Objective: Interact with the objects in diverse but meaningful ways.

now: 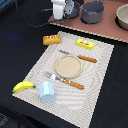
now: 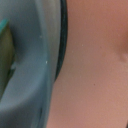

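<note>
Claw (image 1: 65,11) up at the frame's top, beside the dark grey pot (image 1: 92,12) — spread or pressed together, can't tell. Wrist view shows a grey rim (image 2: 35,60) and the pinkish board. Best ease in slowly, squared to that rim.

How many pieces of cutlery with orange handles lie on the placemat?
2. A knife lies along the far side of the plate, towards the exterior view's right; a fork lies along the plate's near side. None looks hidden.
</note>
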Controlling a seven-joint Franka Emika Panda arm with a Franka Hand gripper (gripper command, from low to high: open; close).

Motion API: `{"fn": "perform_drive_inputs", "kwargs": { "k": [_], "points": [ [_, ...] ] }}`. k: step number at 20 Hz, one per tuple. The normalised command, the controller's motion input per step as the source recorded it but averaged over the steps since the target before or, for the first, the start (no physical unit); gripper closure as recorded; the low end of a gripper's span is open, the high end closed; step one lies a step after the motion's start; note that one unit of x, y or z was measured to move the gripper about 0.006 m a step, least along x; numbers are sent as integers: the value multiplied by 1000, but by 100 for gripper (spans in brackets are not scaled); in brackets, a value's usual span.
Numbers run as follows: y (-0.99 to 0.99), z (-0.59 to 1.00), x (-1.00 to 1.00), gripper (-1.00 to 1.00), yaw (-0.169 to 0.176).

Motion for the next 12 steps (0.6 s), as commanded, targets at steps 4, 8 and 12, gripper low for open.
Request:
{"fn": "perform_drive_inputs", "kwargs": {
  "k": [4,8,12],
  "points": [
    [49,917,-64,-100,-30],
    [1,721,42,-100,-44],
    [-147,314,298,-100,-10]
  ]
}}
